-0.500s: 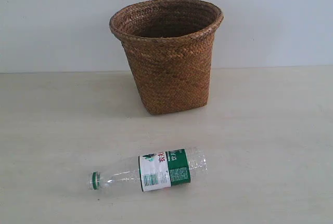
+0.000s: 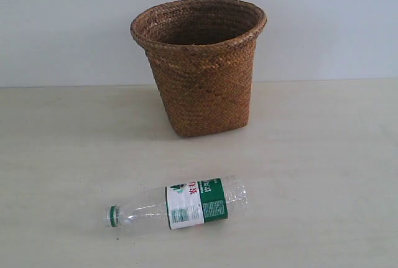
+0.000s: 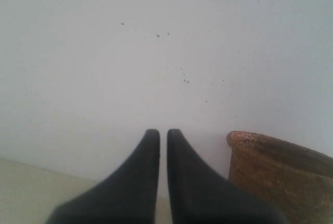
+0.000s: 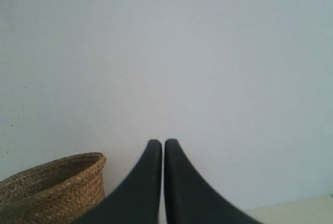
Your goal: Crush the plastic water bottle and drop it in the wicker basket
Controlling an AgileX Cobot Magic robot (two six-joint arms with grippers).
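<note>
One bottle (image 2: 180, 206) lies on its side, uncrushed, at the near part of the table (image 2: 323, 175), cap (image 2: 113, 216) pointing left. The basket (image 2: 200, 69) stands upright farther back, well apart. Only the exterior view shows the bottle. The wrist views show the left claw (image 3: 163, 136) and right claw (image 4: 163, 146), fingers together, with the basket's rim cut off.

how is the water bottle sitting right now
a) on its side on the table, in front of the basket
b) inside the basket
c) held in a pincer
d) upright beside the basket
a: the plastic water bottle lies on its side on the table, apart from the wicker basket and nearer the camera.
</note>
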